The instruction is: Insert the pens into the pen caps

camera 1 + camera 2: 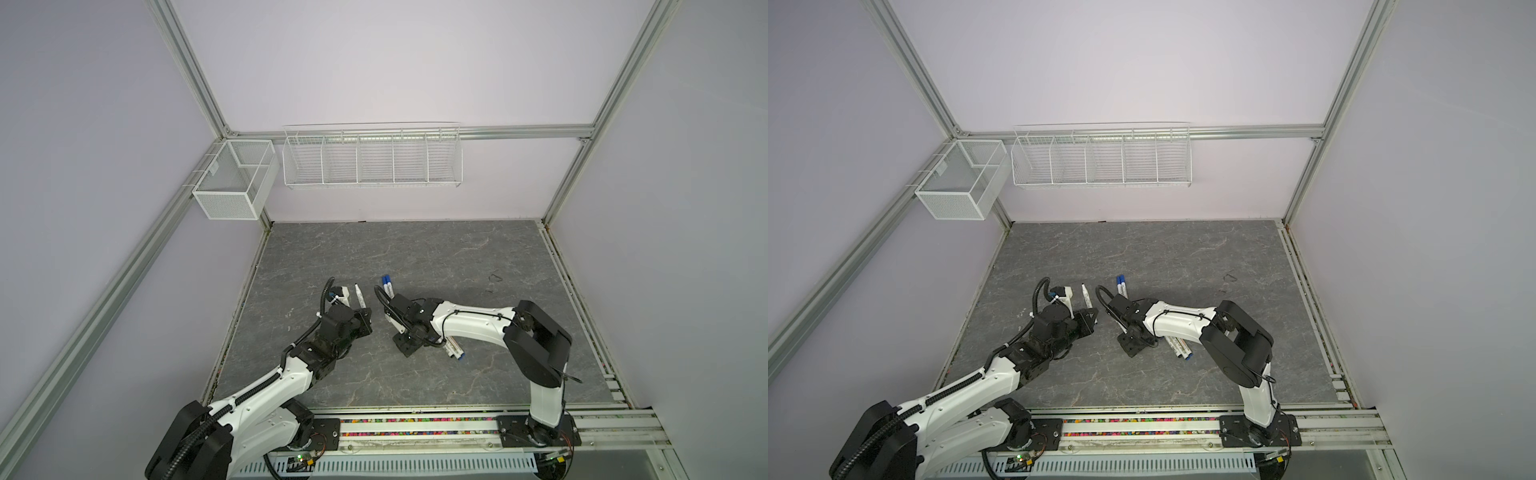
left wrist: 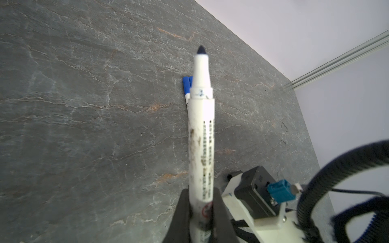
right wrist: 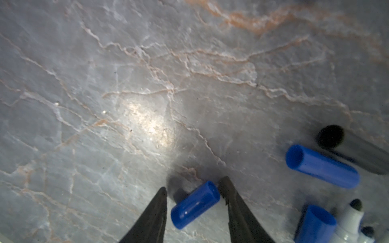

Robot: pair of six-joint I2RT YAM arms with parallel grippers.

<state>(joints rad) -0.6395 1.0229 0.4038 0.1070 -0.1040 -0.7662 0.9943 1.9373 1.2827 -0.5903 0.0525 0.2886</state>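
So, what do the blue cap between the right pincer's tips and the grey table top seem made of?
The short blue cylindrical cap looks like moulded plastic, smooth and glossy: small bright highlights run along its side. The grey veined table top looks like stone or stone-print laminate, semi-matt with soft glare.

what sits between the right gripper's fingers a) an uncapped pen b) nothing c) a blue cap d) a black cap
c: the right wrist view shows a blue cap lying on the table between the spread fingers of the right gripper, with a gap left on one side.
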